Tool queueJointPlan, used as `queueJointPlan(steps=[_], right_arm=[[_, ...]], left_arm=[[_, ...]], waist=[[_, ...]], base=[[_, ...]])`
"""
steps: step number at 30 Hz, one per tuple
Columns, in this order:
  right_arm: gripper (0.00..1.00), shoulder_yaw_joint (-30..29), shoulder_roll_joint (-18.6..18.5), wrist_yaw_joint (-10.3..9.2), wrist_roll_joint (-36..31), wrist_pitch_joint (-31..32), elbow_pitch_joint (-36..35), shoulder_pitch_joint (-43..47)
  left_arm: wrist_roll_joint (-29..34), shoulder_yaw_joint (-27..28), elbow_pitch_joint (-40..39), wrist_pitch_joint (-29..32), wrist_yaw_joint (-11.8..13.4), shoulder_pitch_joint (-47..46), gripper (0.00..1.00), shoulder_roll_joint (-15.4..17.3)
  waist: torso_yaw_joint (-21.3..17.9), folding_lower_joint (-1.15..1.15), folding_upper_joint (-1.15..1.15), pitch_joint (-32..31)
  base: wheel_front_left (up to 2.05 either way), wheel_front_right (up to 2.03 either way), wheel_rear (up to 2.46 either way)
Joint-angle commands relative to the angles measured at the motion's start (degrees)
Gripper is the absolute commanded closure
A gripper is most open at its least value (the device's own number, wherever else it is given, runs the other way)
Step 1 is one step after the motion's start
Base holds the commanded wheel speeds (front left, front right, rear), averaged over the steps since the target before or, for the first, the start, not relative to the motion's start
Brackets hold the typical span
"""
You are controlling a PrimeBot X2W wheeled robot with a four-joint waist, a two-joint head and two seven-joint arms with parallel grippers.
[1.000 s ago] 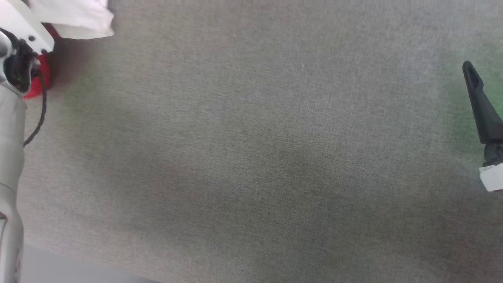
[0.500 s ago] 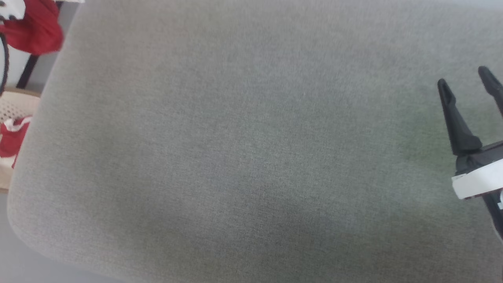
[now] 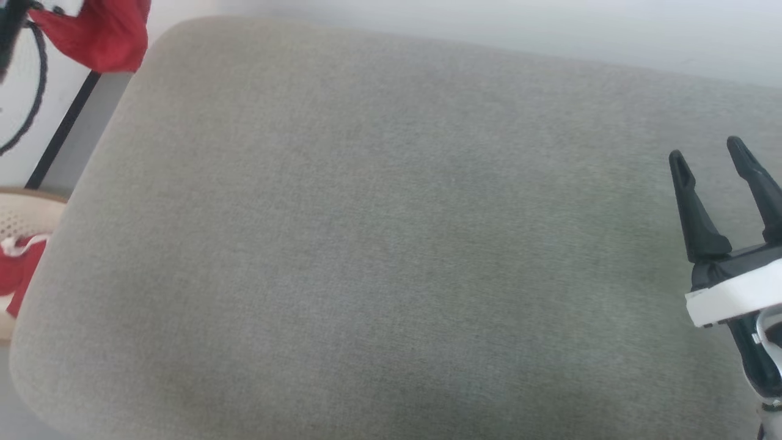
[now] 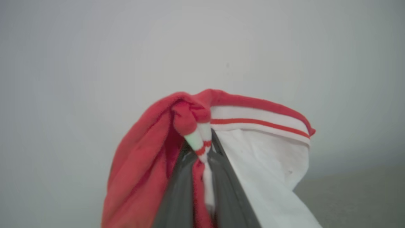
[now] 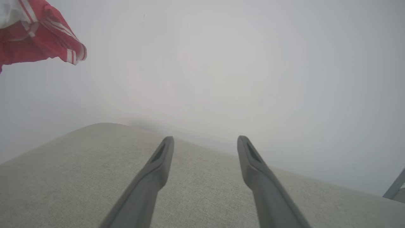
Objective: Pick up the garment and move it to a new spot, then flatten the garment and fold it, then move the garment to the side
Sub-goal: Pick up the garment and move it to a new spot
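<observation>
Off the rounded, woven grey bench (image 3: 366,244), far left, your left end effector (image 4: 204,148) pinches the garment (image 4: 136,164) by its striped hem; soft red cloth droops bunched, axis unclear. Your right end effector (image 3: 704,150) gapes empty.

The bright red cloth garment (image 4: 142,164) looks soft and matt, with a smoother white lining panel. The broad grey-beige padded cushion (image 3: 379,244) is covered in coarse woven fabric, also matt. The right gripper (image 3: 704,150) has matt dark plastic-looking fingers (image 3: 694,214) above a smooth white collar (image 3: 733,296).
</observation>
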Motion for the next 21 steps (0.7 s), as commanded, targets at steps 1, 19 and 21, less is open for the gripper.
queueJointPlan(steps=[1, 19, 21], right_arm=[[0.00, -0.11, 0.27, -0.06, -0.39, -0.56, 0.17, 0.56], [0.00, -2.02, 3.68, -0.05, -0.59, -4.56, 4.18, -1.26], [0.00, -2.18, 4.07, -0.05, -0.44, -5.12, 4.92, -1.51]], left_arm=[[-0.38, 0.06, -0.96, 0.38, 0.38, 0.64, 1.00, 0.13], [-3.70, -4.21, -39.83, 20.36, 9.58, 14.76, 1.00, 1.82], [-3.29, -5.52, -41.18, 21.06, 9.35, 15.03, 1.00, 0.94]], waist=[[-0.71, 0.00, 0.00, -0.61], [-14.94, 0.00, 0.00, 0.65], [-16.70, 0.00, 0.00, 1.15]], base=[[0.00, 0.00, 0.00], [0.00, 0.00, 0.00], [0.00, 0.00, 0.00]])
